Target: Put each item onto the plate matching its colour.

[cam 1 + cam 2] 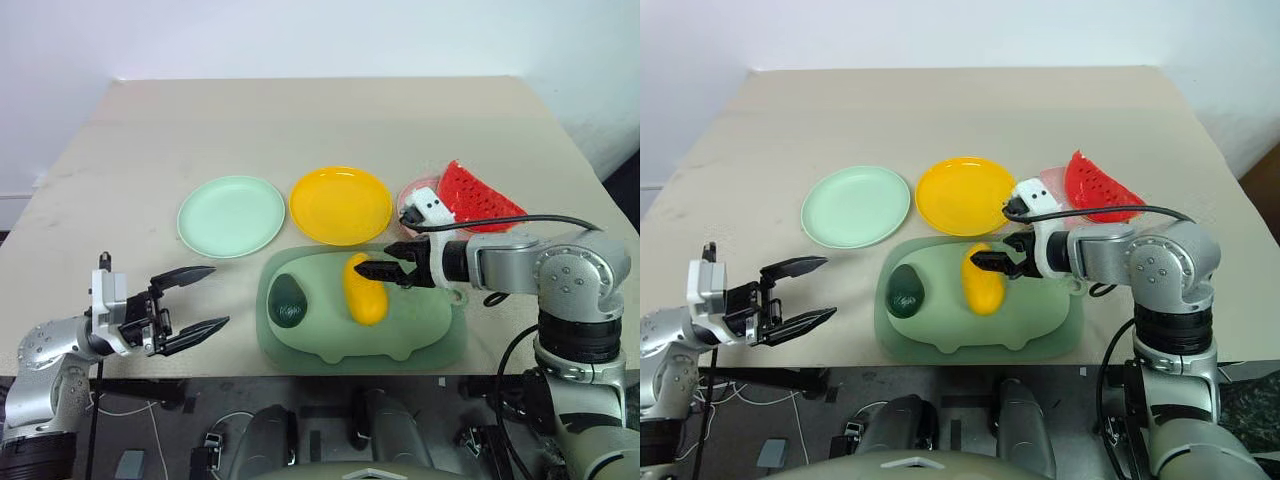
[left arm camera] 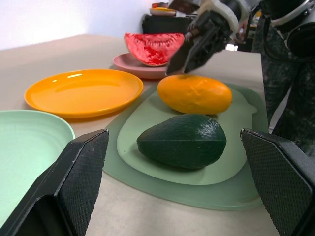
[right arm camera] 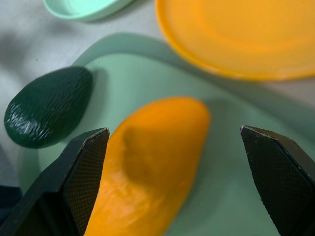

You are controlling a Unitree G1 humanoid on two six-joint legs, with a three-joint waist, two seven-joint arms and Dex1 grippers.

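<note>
A: Left gripper [image 1: 193, 298]?
B: Fingers spread wide, holding nothing, off the mat's [image 1: 430, 340] near-left corner. Green plate [image 1: 231, 215] lies beyond it, avocado [image 1: 288, 300] to its right on the mat.

A: Mango [image 1: 364, 288]?
B: On the mat, right under the right gripper [image 1: 380, 262]. Can't tell if the tips touch it.

A: Right gripper's state?
B: Wide apart, nothing held, angled down over the mango. Yellow plate [image 1: 340, 205] sits just beyond it.

A: Watermelon [image 1: 478, 198]?
B: On the pink plate [image 1: 412, 192], behind the right gripper's wrist.
</note>
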